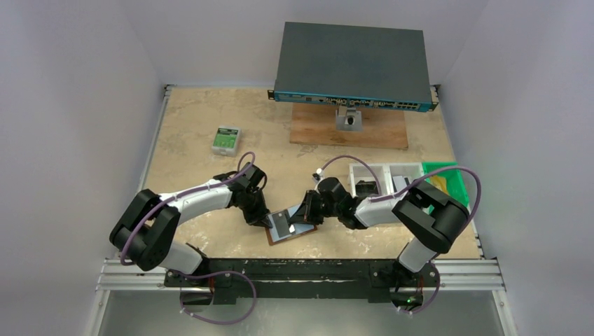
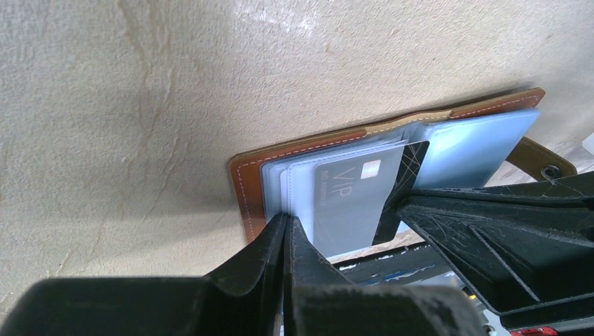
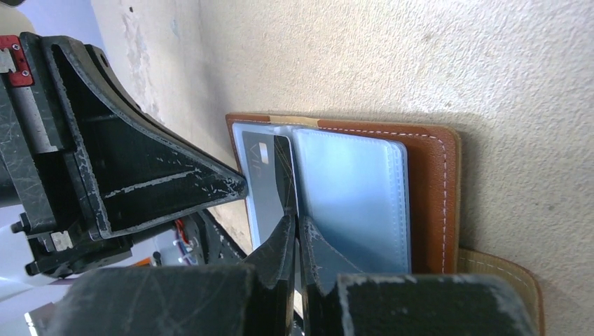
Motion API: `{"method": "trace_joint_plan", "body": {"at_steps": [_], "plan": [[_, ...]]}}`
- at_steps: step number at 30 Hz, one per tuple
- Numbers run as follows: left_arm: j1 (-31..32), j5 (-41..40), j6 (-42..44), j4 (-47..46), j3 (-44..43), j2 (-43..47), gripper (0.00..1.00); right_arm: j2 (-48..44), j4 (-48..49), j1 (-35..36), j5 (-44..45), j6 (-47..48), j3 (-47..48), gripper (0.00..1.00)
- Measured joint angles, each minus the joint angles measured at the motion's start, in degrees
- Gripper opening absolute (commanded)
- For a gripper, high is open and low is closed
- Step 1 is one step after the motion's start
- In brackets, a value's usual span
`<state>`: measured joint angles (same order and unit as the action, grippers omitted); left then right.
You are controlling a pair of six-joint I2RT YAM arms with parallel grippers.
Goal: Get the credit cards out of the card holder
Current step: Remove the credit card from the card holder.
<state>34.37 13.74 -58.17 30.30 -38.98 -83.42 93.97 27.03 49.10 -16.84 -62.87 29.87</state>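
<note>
Top external shows the holder [image 1: 291,227] lying open on the bench [image 1: 210,119] near my edge, squarely between the two arms. Its opened length runs roughly left to right. The left gripper [image 1: 265,219] is at its left end and the right gripper [image 1: 306,212] at the spine, so both are on it and neither has to travel.

In the left wrist view the left gripper [image 2: 287,234] is closed tight at the edge of the left-hand sleeves [image 2: 274,183]. I can't tell whether a sleeve is pinched between the fingers. In the right wrist view the right gripper [image 3: 295,234] is closed too, apparently on the edge of a black card [image 3: 284,175] that stands tilted up at the spine.

My guess is that the pull has to run straight back along the right gripper's own line, away from the spine, with the left side pinned.

A grey card [image 2: 347,206] in the left sleeve reads "VIP" beside a chip, and the smaller print under it is illegible. The tab [image 2: 543,164] hangs loose past the right cover.
</note>
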Motion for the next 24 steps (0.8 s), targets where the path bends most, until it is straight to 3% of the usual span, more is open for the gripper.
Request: {"method": "trace_joint_plan", "body": {"at_steps": [8, 12, 14, 20, 24], "plan": [[-0.13, 0.04, 0.00, 0.15, -0.13, -0.22, 0.00, -1.77, -2.82, 0.00, 1.75, 1.05, 0.13, 0.00], [-0.20, 0.04, 0.04, 0.26, -0.24, -0.26, 0.00, -2.16, -3.26, 0.00, 2.16, 1.44, 0.13, 0.24], [-0.20, 0.04, 0.09, 0.42, -0.37, -0.28, 0.00, -1.99, -2.89, 0.00, 1.92, 1.70, 0.13, 0.29], [-0.24, 0.22, 0.26, 0.90, -0.92, -0.74, 0.00, 0.55, 0.92, 0.00, -0.13, 1.88, 0.13, 0.30], [-0.24, 0.22, 0.33, 1.03, -1.03, -0.87, 0.00, 1.68, 2.78, -0.04, -1.18, 1.84, 0.13, 0.24]]}}
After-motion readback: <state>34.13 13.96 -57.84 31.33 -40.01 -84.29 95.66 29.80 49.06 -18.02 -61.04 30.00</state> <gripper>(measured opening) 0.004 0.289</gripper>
